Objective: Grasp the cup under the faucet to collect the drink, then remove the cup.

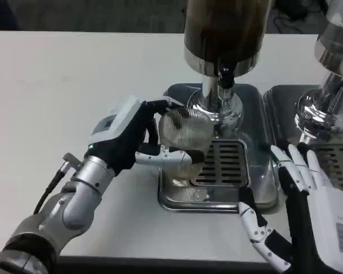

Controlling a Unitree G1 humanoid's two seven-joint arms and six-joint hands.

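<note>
A clear ribbed cup [184, 136] is held above the silver drip tray's left edge, left of the slotted grate [222, 162]. My left hand [128, 137] grips the cup from the left, its fingers wrapped around it. The black faucet [225, 77] hangs from the dark drink dispenser [226, 34], up and to the right of the cup, not straight over it. My right hand [300, 214] is at the tray's right front corner, fingers spread, holding nothing.
A second silver dispenser [331, 74] with its own drip tray [326, 154] stands at the right edge. White table [74, 85] stretches to the left and behind. The front table edge runs just below my hands.
</note>
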